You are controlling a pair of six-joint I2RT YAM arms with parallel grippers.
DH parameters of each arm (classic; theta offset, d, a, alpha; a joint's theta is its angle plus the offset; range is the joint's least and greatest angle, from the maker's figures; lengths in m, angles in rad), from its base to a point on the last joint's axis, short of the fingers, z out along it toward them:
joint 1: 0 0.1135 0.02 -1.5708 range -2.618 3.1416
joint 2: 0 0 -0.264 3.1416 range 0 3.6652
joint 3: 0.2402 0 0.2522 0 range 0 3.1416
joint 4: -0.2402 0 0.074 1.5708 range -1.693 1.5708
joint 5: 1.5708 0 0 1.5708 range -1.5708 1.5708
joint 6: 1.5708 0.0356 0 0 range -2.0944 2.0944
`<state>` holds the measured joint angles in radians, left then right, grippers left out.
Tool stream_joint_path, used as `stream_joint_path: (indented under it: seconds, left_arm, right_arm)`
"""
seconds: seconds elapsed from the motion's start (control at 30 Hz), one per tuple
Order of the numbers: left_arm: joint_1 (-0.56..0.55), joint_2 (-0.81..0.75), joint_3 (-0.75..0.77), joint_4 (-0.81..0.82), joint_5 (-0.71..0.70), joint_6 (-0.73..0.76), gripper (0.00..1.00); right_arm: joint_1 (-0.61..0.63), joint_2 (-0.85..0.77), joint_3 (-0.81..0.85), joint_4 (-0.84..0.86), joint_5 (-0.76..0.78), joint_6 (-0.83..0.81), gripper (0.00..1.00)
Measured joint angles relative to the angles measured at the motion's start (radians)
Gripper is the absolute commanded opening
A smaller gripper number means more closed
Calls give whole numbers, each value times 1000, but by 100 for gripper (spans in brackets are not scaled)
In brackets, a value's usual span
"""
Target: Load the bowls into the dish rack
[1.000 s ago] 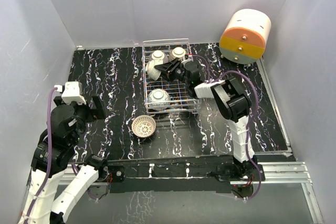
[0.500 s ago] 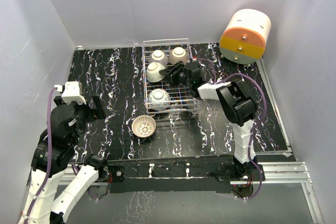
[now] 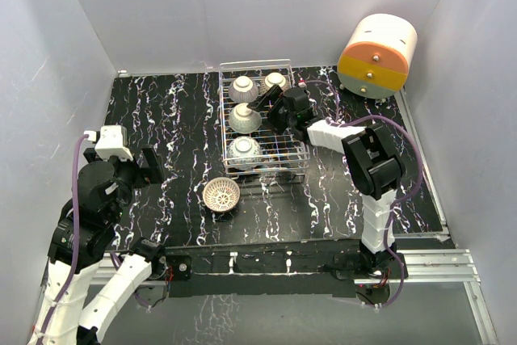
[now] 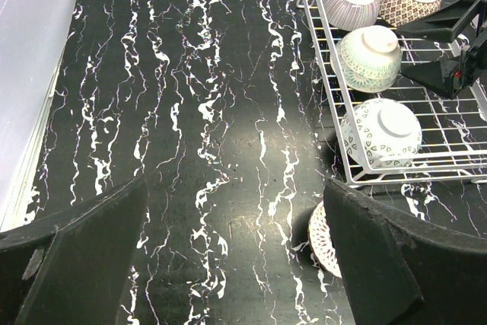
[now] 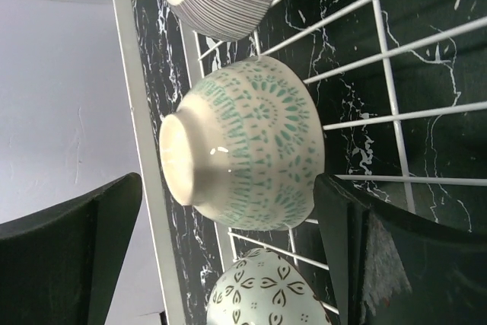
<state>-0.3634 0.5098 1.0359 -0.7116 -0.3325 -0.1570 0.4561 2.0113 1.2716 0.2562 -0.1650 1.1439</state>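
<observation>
Bowl [image 4: 369, 57] lies before right claw [image 4: 415, 51], seemingly apart.

The silver wire dish rack [image 3: 283, 155] holds four bowls upside down, foot rings up. A purple-striped bowl [image 3: 242, 88] and a red-patterned bowl [image 3: 275, 82] sit at the far end, a green-patterned bowl [image 3: 245, 118] mid-left, and a leaf-motif bowl [image 3: 244, 151] nearest. A lattice-patterned bowl [image 3: 221, 195] sits upright on the bench by the rack's near-left corner, possibly touching it.
</observation>
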Motion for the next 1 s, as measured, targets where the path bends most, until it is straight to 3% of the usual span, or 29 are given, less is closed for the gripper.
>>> stream_joint_path:
  seconds: [0.3, 0.63, 0.8, 1.0]
  left_arm:
    - [0, 0, 0, 0, 2, 0, 97]
    - [0, 0, -4, 6, 2, 0, 97]
    - [0, 0, -6, 8, 4, 0, 97]
    - [0, 0, -7, 7, 3, 0, 97]
  right_arm:
    - [2, -24, 51, -134, 33, -143, 100]
    - [94, -20, 528, -470, 174, -506, 100]
    - [144, 82, 827, -628, 184, -669, 100]
    - [185, 183, 858, -768, 274, -808, 100]
